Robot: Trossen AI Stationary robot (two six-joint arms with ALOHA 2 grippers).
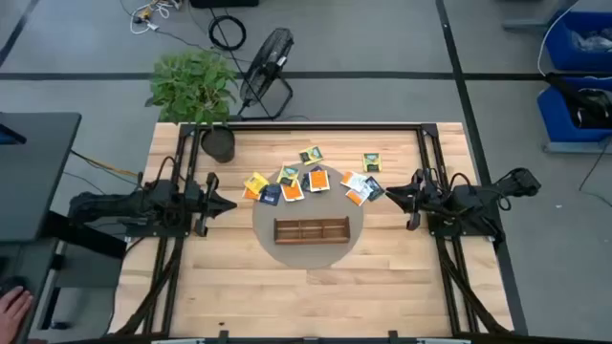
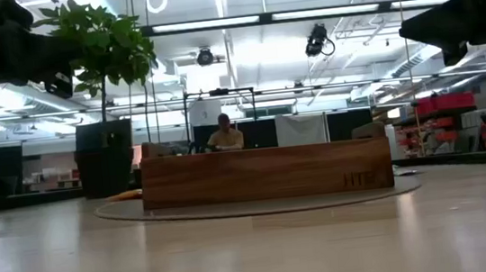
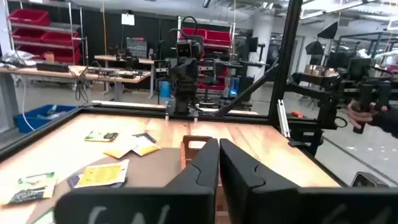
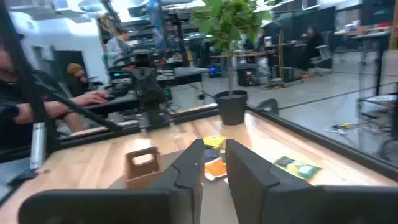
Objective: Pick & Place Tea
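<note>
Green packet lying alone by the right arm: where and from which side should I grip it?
The green packet lies flat, apart from the pile. Probably come straight down with the right gripper and pinch across two opposite edges; flat on the wood, it offers nothing to grab from the side.

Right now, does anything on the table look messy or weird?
Yes. The tea packets lie scattered in a loose heap behind the tray, some overlapping and turned every which way, and one green packet sits apart. The tray's compartments look empty. Nothing looks broken.
</note>
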